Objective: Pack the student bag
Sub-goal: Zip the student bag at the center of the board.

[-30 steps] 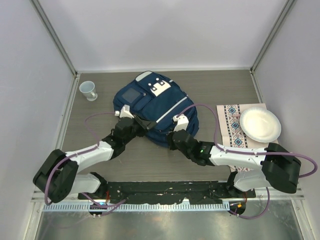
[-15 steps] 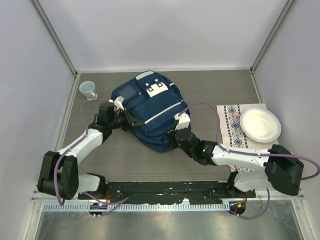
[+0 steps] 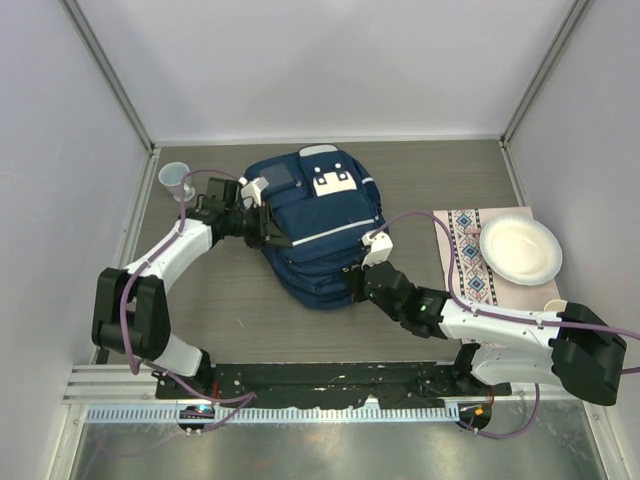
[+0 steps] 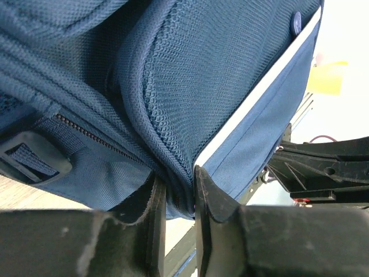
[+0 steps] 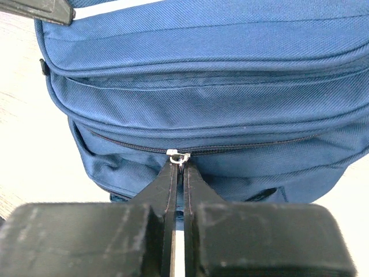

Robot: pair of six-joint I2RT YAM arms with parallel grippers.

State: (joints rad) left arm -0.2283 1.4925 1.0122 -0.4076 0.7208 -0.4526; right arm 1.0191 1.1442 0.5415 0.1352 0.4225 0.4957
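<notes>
While both arms reach in from the near edge, the grey-brown wood-grain desk (image 3: 220, 310) carries everything in view. Largest on it is the student bag (image 3: 320, 235), a big navy blue fabric backpack with white stripe trim and a white patch with dark dots. It lies flat near the middle of the desk, with its patch end turned toward the far wall.

At the bag's left side, the left hand (image 4: 177, 190) is pinched onto the bag. In the left wrist view its two black fingers (image 4: 151, 202) squeeze a fold of navy fabric between them, just where a white stripe runs down to the edge. At the bag's near end, the right hand (image 5: 180, 164) has its fingers pressed together. Their tips clamp the small silver zip pull (image 5: 178, 154) of a dark zip that runs across the bag's near side panel.

Right of the bag and apart from it lies a pale rectangular cloth (image 3: 462, 255) with dark and red embroidered bands. A round white paper plate (image 3: 520, 250) rests on the cloth's right part. A small pale cup (image 3: 175, 178) stands upright near the desk's far left corner, close to the left arm but not touching the bag.
</notes>
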